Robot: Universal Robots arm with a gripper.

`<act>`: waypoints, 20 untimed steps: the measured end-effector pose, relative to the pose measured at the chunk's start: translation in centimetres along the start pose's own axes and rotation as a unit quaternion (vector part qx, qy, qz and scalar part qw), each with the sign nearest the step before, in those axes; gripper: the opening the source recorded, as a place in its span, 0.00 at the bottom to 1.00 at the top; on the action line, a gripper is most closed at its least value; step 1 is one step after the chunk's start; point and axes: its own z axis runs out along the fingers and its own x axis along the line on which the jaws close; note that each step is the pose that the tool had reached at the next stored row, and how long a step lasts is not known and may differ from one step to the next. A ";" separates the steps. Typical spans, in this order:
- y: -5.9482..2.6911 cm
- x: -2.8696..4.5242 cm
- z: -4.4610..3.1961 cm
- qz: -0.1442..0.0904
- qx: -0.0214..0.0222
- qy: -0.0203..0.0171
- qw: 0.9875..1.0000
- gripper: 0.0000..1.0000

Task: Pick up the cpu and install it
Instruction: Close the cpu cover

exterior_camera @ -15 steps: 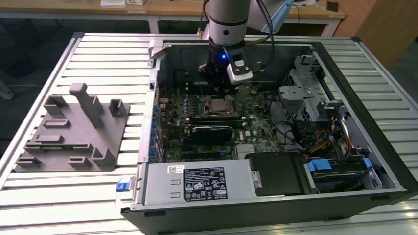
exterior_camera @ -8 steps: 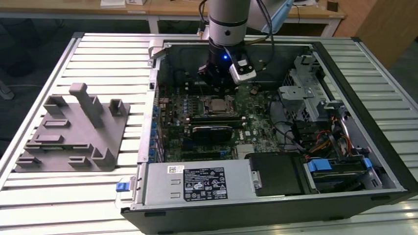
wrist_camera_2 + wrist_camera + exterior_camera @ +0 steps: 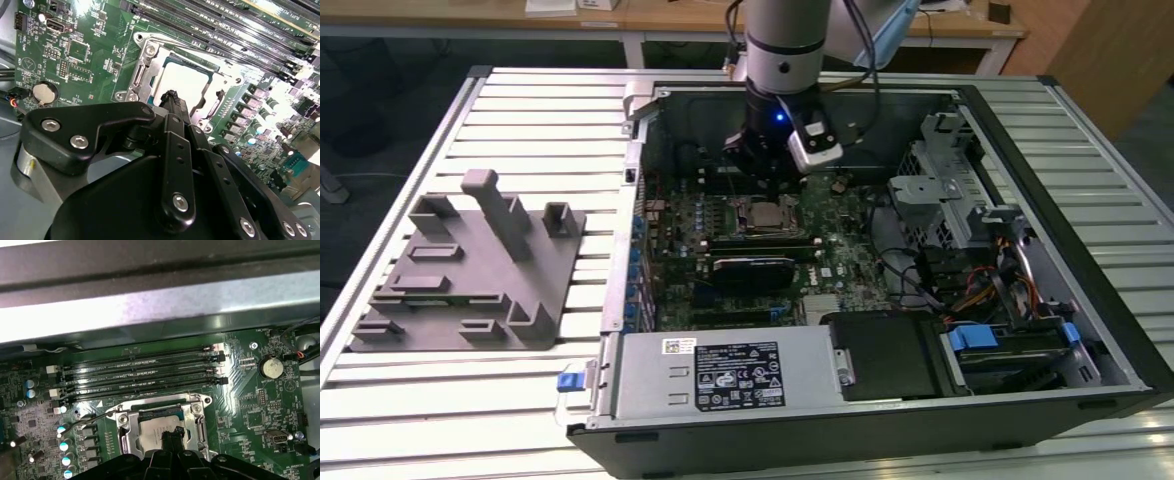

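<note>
Well inside the open case (image 3: 881,432), the tool (image 3: 172,96) hangs low over the board (image 3: 75,55), its fingers pressed together with nothing pinched between them. Their tip sits just above the cpu (image 3: 187,80), which lies flat in the socket (image 3: 141,75), its pale top showing in both wrist views. Memory slots (image 3: 140,372) run beside the socket. The case rests on the slatted desk (image 3: 520,110), a grey fixture (image 3: 467,265) toward the exterior view's left.
</note>
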 end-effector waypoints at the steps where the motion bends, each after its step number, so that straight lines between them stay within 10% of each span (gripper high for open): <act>1: -0.05 0.07 0.02 0.000 0.000 0.000 1.000 0.11; 20: -0.78 2.08 1.40 0.000 0.000 0.000 1.000 0.11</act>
